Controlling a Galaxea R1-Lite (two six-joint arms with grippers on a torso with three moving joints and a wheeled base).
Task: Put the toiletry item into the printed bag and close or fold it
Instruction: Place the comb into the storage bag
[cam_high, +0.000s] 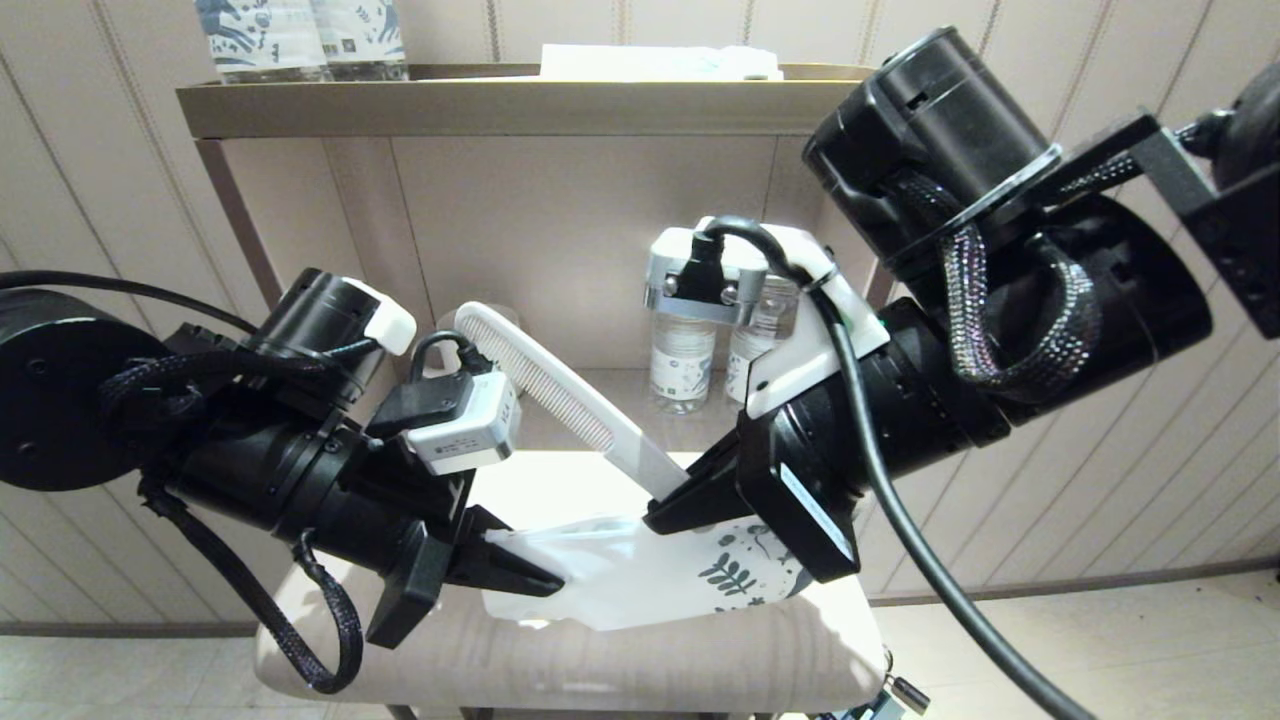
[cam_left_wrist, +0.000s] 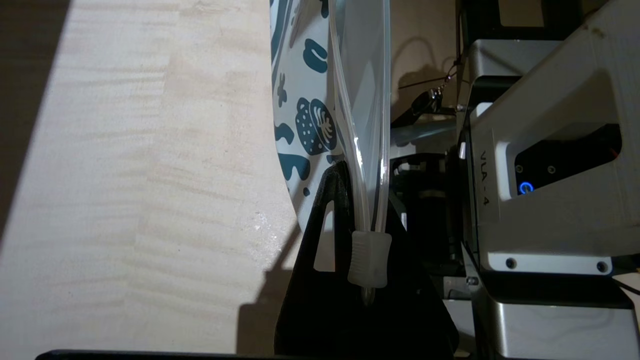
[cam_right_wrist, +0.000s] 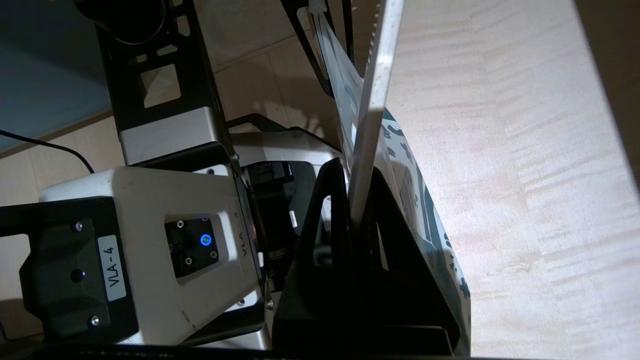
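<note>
The toiletry item (cam_high: 560, 395) is a flat white comb. My right gripper (cam_high: 668, 515) is shut on its narrow end, and its toothed end tilts up toward the back left. In the right wrist view the toiletry item (cam_right_wrist: 374, 100) rises from between the black fingers of the right gripper (cam_right_wrist: 356, 192). The printed bag (cam_high: 650, 575) hangs just above the pale tabletop, its leaf print under the right gripper. My left gripper (cam_high: 535, 580) is shut on the bag's plain end. In the left wrist view the left gripper (cam_left_wrist: 367, 200) pinches the printed bag (cam_left_wrist: 305, 100) at its top strip, by the clear slider (cam_left_wrist: 370, 260).
A pale wood-grain tabletop (cam_high: 620, 670) lies under both grippers. Behind it a shelf unit holds two water bottles (cam_high: 682, 365) on the lower level. Blue-printed bottles (cam_high: 300, 40) and a flat pale packet (cam_high: 650, 62) sit on the top shelf (cam_high: 500, 105).
</note>
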